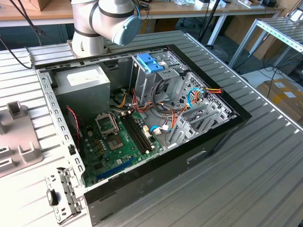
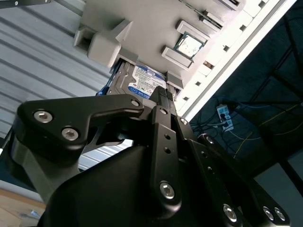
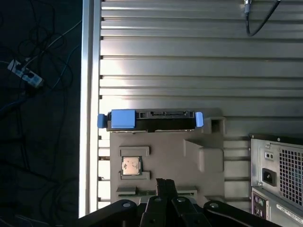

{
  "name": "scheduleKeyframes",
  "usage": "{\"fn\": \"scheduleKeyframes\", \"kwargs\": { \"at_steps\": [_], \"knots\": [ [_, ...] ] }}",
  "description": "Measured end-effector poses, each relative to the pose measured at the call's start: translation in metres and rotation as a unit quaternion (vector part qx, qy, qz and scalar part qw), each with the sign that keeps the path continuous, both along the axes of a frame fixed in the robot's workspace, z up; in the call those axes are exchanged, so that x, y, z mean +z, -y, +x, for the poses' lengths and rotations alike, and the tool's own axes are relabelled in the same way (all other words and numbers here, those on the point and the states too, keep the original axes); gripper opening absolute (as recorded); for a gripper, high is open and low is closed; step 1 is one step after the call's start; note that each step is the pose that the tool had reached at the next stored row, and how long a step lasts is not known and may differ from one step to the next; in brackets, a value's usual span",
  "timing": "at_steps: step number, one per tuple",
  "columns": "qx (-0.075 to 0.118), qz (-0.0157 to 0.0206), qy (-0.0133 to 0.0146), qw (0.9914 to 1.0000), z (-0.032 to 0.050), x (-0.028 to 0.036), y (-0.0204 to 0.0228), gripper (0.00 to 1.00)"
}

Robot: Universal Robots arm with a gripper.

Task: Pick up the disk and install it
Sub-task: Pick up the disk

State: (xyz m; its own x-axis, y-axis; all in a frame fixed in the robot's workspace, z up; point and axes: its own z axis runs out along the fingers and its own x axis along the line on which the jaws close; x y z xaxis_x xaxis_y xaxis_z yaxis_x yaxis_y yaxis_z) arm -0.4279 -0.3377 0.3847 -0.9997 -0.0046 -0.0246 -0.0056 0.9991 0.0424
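Disk (image 3: 151, 121) stands on edge in a slot of the grey fixture (image 3: 165, 151). The fixture lies on the ribbed tabletop (image 3: 189, 71) close to its edge, on the exterior view's left of the open computer case (image 1: 142, 118). End effector (image 3: 165, 185) hovers over the fixture, fingers together, gripping nothing. Risks for you: lowered like this, it would strike the disk's upper edge instead of straddling it. A skewed pinch near the blue tab (image 3: 122, 118) could jam the disk in its slot or tip it off the tabletop.
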Motion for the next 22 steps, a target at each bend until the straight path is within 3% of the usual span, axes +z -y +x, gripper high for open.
{"fn": "scheduleKeyframes", "kwargs": {
  "at_steps": [8,22],
  "knots": [
    [0.022,0.0000,0.0000,0.99975,0.0000,0.0000,0.0000,0.11],
    [0.063,0.0000,0.0000,0.99799,0.0000,0.0000,0.0000,0.11]
  ]
}}
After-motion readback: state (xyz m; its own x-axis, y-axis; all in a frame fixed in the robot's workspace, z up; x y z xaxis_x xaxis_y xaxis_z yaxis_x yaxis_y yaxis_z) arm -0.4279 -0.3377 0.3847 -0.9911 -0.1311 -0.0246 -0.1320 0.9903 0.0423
